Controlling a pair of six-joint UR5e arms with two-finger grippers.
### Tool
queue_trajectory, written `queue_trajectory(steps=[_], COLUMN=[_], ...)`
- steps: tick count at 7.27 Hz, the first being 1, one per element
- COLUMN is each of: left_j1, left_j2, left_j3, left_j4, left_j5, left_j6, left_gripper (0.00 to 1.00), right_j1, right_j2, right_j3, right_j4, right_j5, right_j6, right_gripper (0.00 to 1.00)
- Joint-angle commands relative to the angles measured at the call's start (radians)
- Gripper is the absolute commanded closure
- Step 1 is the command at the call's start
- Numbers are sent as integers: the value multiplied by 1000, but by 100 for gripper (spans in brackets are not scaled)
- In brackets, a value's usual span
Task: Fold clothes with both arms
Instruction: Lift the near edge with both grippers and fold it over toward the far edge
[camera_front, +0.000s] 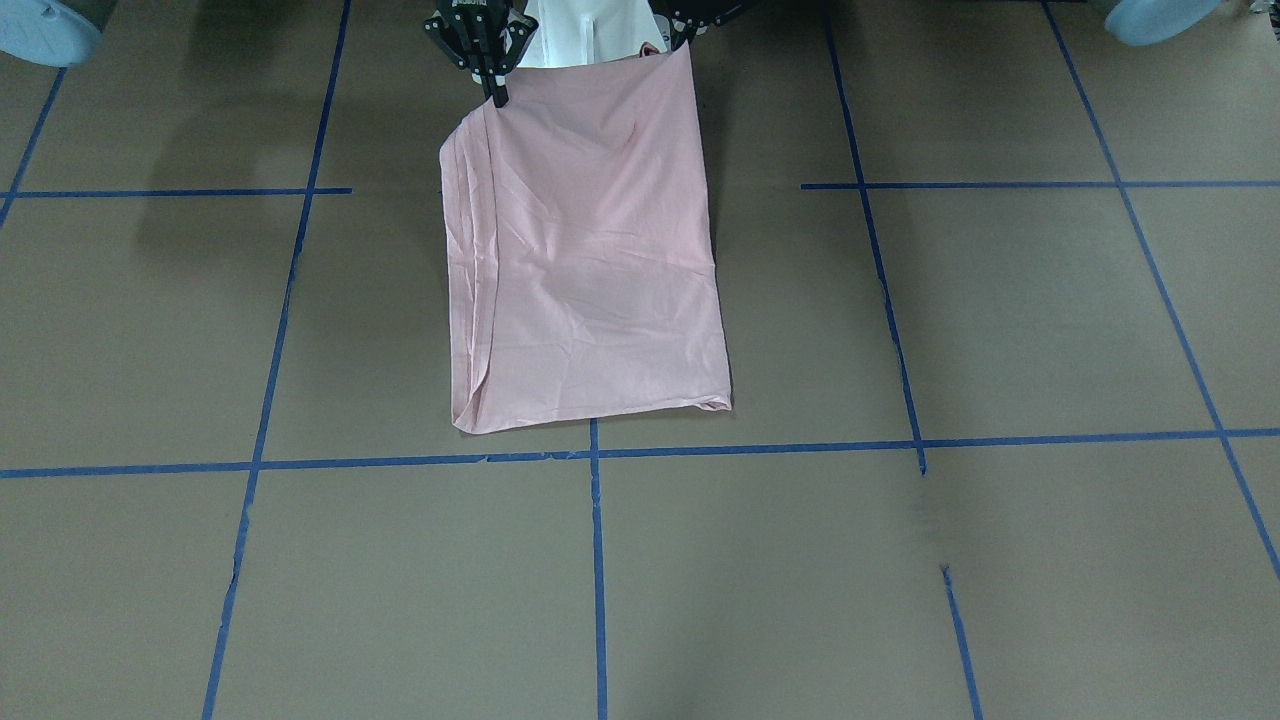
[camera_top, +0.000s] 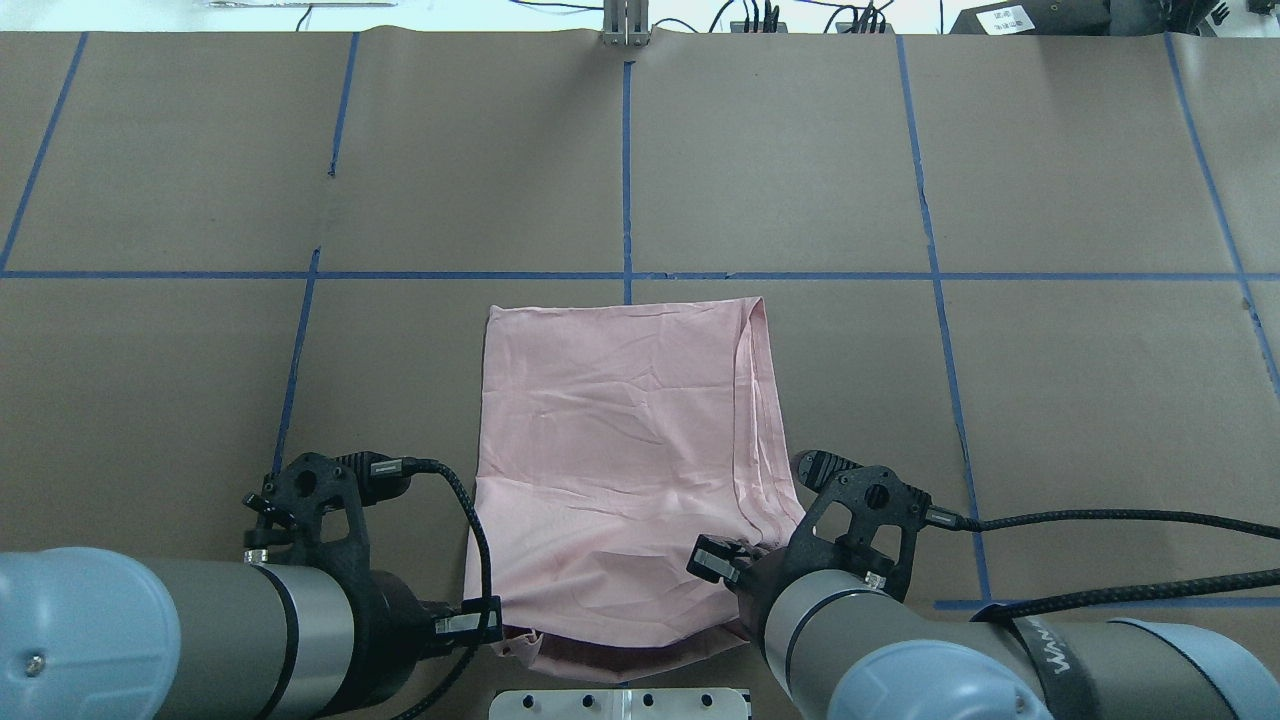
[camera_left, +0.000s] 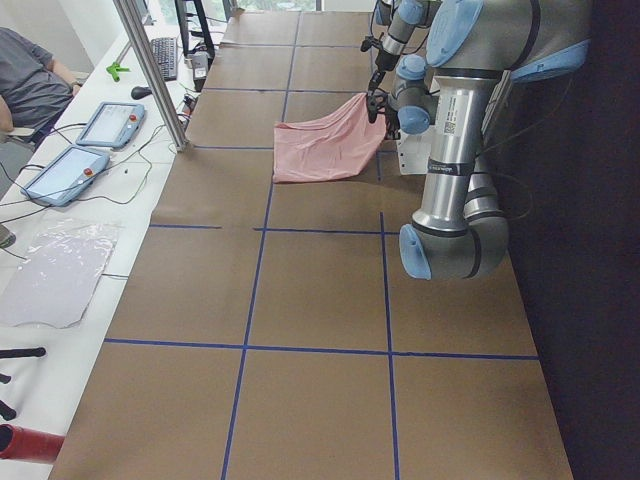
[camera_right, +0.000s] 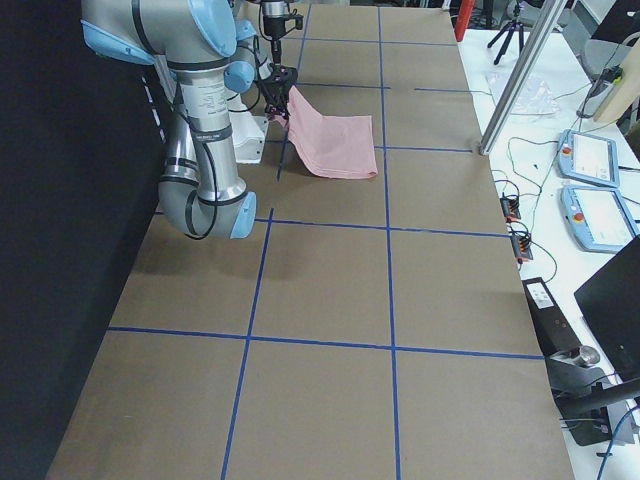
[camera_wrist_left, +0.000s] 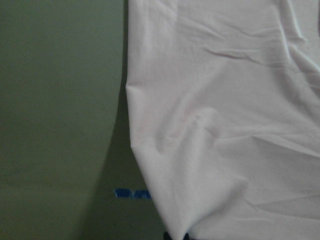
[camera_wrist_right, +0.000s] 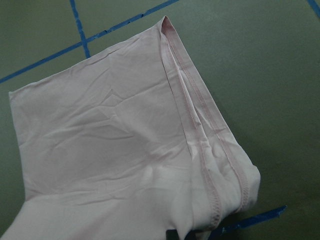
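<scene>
The clothes are one pale pink T-shirt, folded into a plain rectangle with no print showing, lying on the brown table. Its far edge rests flat near a blue tape line. Its edge nearest the robot is lifted off the table at both corners. My right gripper is shut on one raised corner, where several hemmed layers stack. The other raised corner is pinched by my left gripper, which is mostly cut off at the frame's top. From overhead the shirt sags between both wrists. Each wrist view shows cloth running to its bottom edge.
The white pedestal base sits just behind the lifted edge. Blue tape lines divide the brown surface into squares. Beyond the table's far side there are tablets, a metal post and a seated person.
</scene>
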Motion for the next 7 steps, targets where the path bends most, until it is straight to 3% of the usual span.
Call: queue_trajectory(steps=[1, 3, 5, 7], left_j1=[-80, -201, -272, -335], left_j2=[-36, -80, -88, -147], left_j3=[65, 197, 332, 473], left_j4=[36, 15, -99, -154], left_j5=[-5, -8, -48, -50], left_j6=[93, 216, 241, 299], left_gripper=[100, 100, 100, 100], right_j1=[24, 101, 185, 271], right_j2=[44, 88, 91, 122], right_j3=[-86, -180, -324, -425], right_j4=[1, 44, 192, 237], right_j5=[-1, 2, 28, 72], right_j6=[-17, -71, -123, -202], right_gripper=[100, 100, 100, 100])
